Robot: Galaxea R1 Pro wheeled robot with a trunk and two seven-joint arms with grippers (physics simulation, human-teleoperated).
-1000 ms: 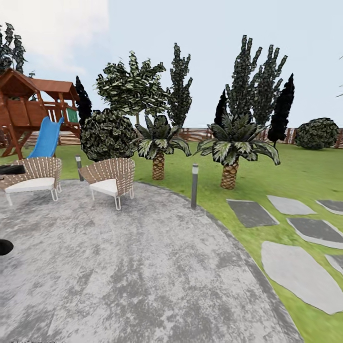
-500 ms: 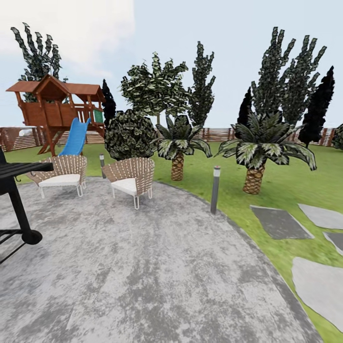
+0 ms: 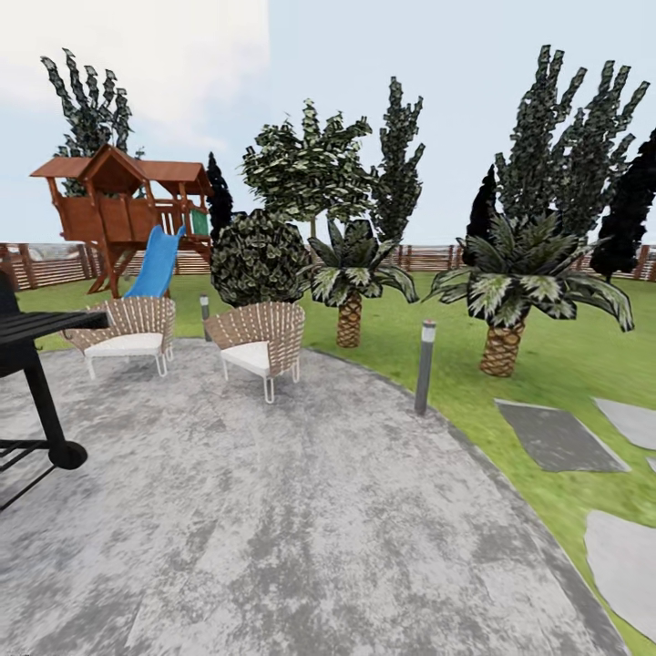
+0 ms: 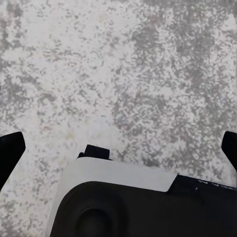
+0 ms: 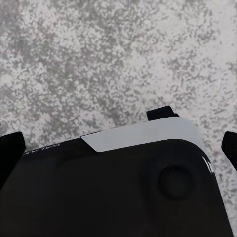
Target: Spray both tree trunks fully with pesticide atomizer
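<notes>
Both grippers hang open and empty over mottled grey paving. In the left wrist view the left gripper (image 4: 118, 148) shows its dark fingertips (image 4: 11, 148) spread to the frame's two edges, with nothing between them but stone and the robot's own white-and-black base (image 4: 123, 197) beneath. The right gripper (image 5: 118, 145) is spread just as wide, its fingertips (image 5: 10, 148) apart over the same stone.

From the head camera, the round paved patch (image 3: 273, 510) runs out to two wicker chairs (image 3: 260, 342), a black grill (image 3: 36, 383) at the left edge and a short grey lamp post (image 3: 424, 364) at the paving's rim. Beyond lie the lawn (image 3: 565, 364), stepping stones (image 3: 556, 437), two low palms (image 3: 506, 292), a round bush (image 3: 260, 260), a wooden playhouse (image 3: 118, 205) with a blue slide (image 3: 155, 264), dark cypress-like trees (image 3: 556, 137) and the slatted fence (image 3: 55, 264).

The sprayer is nowhere on the paving or grass seen here, and no bare grey-brown trunk stands out among the plants. The robot appears to be searching the garden; the next move calls for turning or driving until the sprayer comes into sight, then lowering an arm to it.
</notes>
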